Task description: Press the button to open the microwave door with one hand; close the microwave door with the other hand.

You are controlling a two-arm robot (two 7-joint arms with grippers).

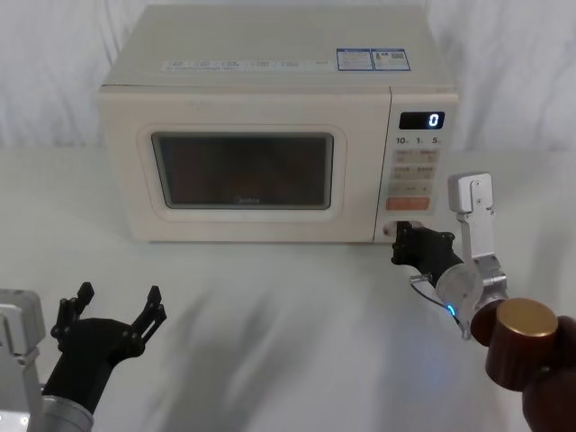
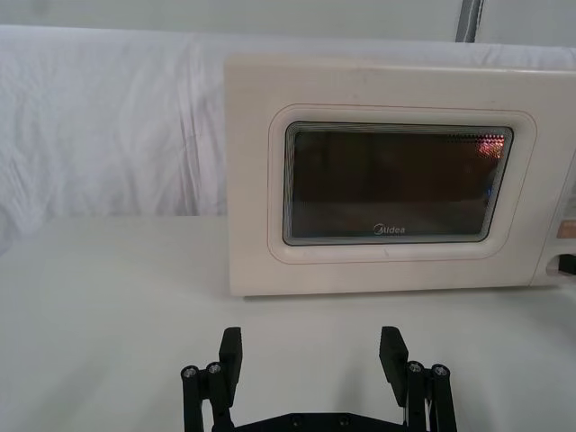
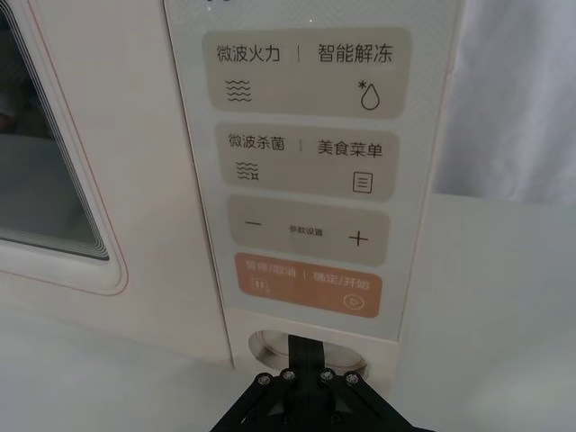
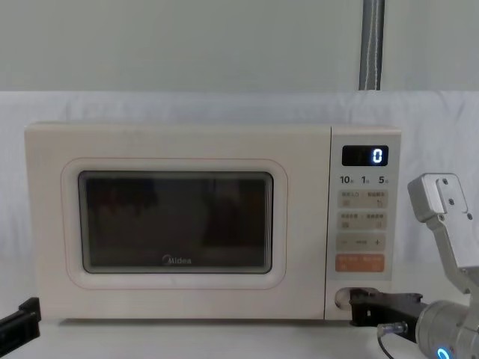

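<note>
The cream microwave door (image 1: 243, 171) with its dark window sits flush with the oven body, also seen in the chest view (image 4: 176, 221) and the left wrist view (image 2: 396, 180). At the foot of the control panel is the oval button (image 3: 263, 342), partly covered. My right gripper (image 3: 306, 346) is shut, and its joined fingertips rest against the button (image 4: 343, 298). The head view shows this gripper (image 1: 399, 241) at the panel's lower edge. My left gripper (image 1: 120, 297) hangs open over the table in front of the door, well short of it, with nothing between its fingers (image 2: 231, 349).
The microwave (image 1: 270, 54) stands on a white cloth-covered table (image 1: 270, 342) with a white drape behind. Its display (image 4: 365, 155) reads 0. An orange key (image 3: 308, 283) sits just above the button. A grey pole (image 4: 371, 45) rises behind the oven.
</note>
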